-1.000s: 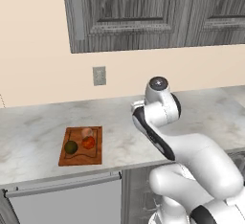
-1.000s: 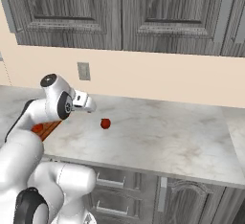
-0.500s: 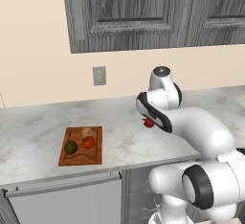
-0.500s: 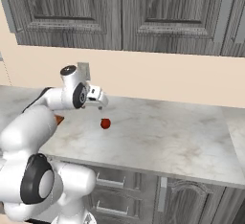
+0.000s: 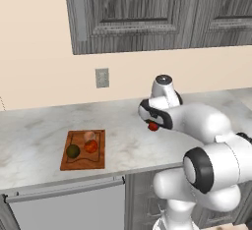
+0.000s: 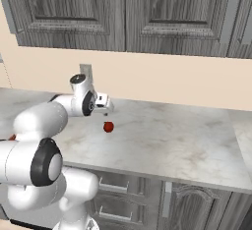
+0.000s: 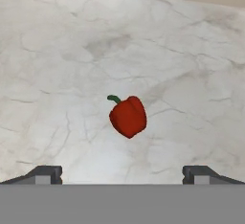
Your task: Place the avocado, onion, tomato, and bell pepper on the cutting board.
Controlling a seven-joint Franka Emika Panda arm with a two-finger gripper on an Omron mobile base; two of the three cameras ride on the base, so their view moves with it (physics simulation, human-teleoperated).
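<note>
Pincer (image 7: 122,174) wide open, empty; glossy red bell pepper (image 7: 128,117) ahead between tips, on veined marble counter (image 7: 57,65).

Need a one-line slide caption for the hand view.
Open end effector above the red bell pepper lying on the marble counter.

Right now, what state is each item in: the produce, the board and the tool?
avocado: on the cutting board, near its left side.
onion: on the board, towards its far edge.
tomato: on the board, just in front of the onion.
bell pepper: on the bare counter, off the board, stem pointing sideways, not held.
cutting board: flat on the counter, holding three items.
tool: open, above the pepper, holding nothing.
</note>
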